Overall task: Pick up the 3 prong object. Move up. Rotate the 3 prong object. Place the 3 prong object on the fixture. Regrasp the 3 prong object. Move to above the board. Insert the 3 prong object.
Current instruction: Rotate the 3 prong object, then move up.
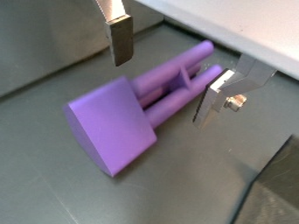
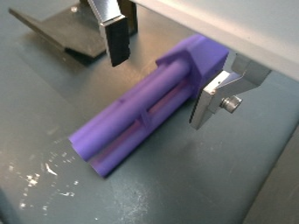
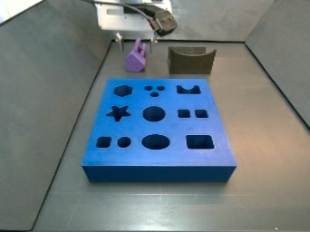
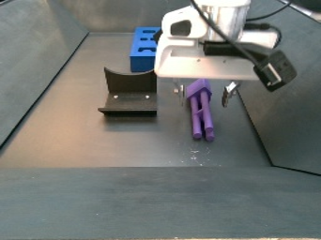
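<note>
smooth purple 3 prong object [image 1: 138, 109] lies between open end effector [image 1: 163, 74] plates.

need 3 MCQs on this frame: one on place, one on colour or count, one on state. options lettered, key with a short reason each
1. Where is the 3 prong object?
A. lying on the floor under the claw
B. seated in the fixture
C. in a cutout of the board

2. What colour is the 3 prong object?
A. green
B. purple
C. orange

3. What state is the claw in?
A. shut on the piece and lifted
B. open, a finger on each side of the piece
C. open, far above the board

Key:
1 A: in a side view it lies flat on the grey floor beside the fixture.
2 B: both wrist views show it purple.
3 B: in both wrist views the fingers straddle the prongs with gaps showing.
</note>
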